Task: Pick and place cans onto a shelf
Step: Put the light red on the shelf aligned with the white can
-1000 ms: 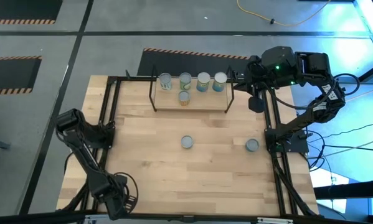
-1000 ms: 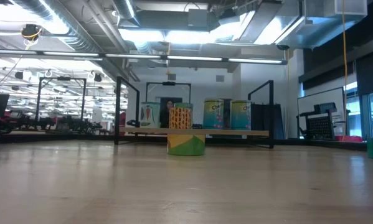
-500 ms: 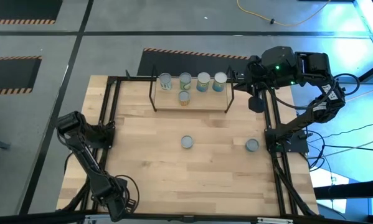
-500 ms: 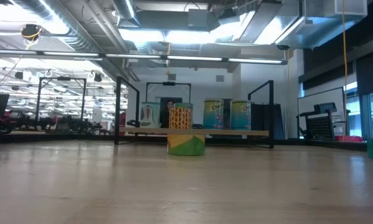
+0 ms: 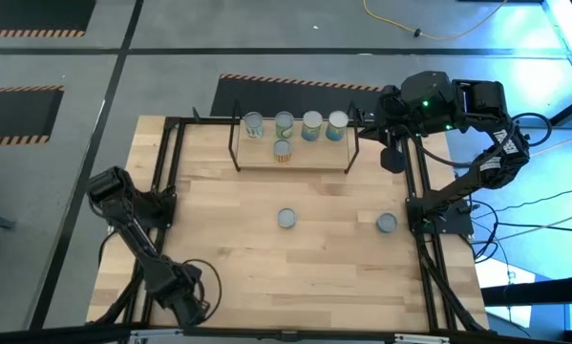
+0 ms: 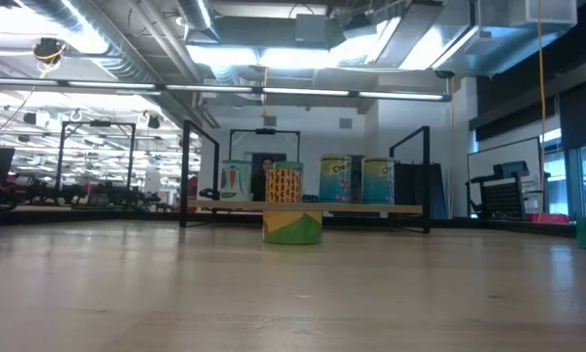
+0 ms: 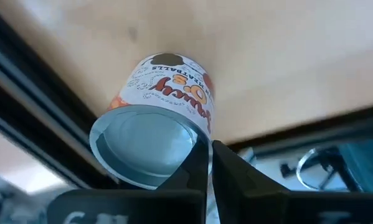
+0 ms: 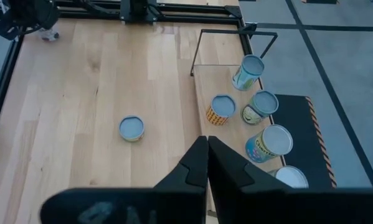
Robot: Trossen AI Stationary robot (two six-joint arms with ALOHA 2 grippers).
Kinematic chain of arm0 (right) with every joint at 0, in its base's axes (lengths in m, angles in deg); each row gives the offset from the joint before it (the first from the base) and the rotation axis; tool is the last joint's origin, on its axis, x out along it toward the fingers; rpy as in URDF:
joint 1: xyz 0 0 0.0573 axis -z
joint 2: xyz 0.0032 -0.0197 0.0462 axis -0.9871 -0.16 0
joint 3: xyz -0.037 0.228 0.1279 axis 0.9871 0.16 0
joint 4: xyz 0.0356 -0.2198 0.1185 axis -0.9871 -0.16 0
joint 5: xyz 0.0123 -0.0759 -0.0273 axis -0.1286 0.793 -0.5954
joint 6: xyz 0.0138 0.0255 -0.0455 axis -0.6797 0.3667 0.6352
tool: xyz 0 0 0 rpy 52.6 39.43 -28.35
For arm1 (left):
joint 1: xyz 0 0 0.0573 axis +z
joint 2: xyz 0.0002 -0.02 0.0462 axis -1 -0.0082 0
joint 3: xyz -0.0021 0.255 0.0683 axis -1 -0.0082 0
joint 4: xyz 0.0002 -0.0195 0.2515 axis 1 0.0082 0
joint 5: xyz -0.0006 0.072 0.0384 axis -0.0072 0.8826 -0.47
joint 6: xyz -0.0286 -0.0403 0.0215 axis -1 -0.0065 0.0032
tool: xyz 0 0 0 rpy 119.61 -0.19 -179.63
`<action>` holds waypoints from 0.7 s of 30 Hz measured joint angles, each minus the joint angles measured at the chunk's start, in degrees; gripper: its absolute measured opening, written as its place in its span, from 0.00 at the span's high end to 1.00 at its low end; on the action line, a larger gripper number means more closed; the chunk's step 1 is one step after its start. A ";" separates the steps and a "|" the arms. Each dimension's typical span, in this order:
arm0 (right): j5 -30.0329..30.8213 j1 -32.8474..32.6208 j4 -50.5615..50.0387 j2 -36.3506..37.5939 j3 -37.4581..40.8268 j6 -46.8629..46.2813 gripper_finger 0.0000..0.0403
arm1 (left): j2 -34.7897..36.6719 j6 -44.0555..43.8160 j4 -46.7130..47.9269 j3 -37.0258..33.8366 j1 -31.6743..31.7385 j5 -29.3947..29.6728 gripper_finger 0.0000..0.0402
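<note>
Cans on the shelf [image 5: 295, 158]: four stand in a row along its far edge [image 5: 254, 125] [image 5: 284, 123] [image 5: 311, 125] [image 5: 337, 123], and a fifth, orange-patterned can [image 5: 282, 150] stands just in front of the row, near the second can from the left. In the low view this orange can [image 6: 284, 185] sits on the shelf board beside the taller labelled cans. Two more cans rest upright on the bare desk [image 5: 228, 239]: one near the middle [image 5: 286, 219], another toward the right rail [image 5: 387, 224]; the two are well apart. Left wrist view shows an eighth can [image 7: 158, 121], white label with orange lettering, held by its rim in the fingers at the desk edge, beside a black rail. Left gripper [image 7: 210, 163] sits low at the near-left corner of the desk, fingers closed on the thin rim of the can. Right gripper [image 8: 207, 160] hangs above the far-right corner, beside the shelf's right end, fingers clenched together and holding nothing. Yellow cable [image 5: 429, 29] lies on the floor beyond the desk.
</note>
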 joint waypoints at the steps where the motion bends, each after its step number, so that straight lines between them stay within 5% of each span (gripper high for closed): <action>1: 0.00 0.00 0.00 0.00 0.00 0.04 0.97 | 0.59 1.71 0.74 -0.02 0.64 0.67 0.99; 11: 0.00 0.00 0.00 0.00 0.00 0.19 0.97 | 11.23 19.13 13.57 1.19 9.67 0.69 1.00; 19: -0.02 0.00 0.00 0.00 0.00 0.21 0.97 | 16.55 37.19 43.64 13.83 20.39 2.23 1.00; 21: -0.02 0.00 0.00 0.00 0.00 0.21 0.97 | 17.25 43.25 44.14 16.38 23.87 2.98 1.00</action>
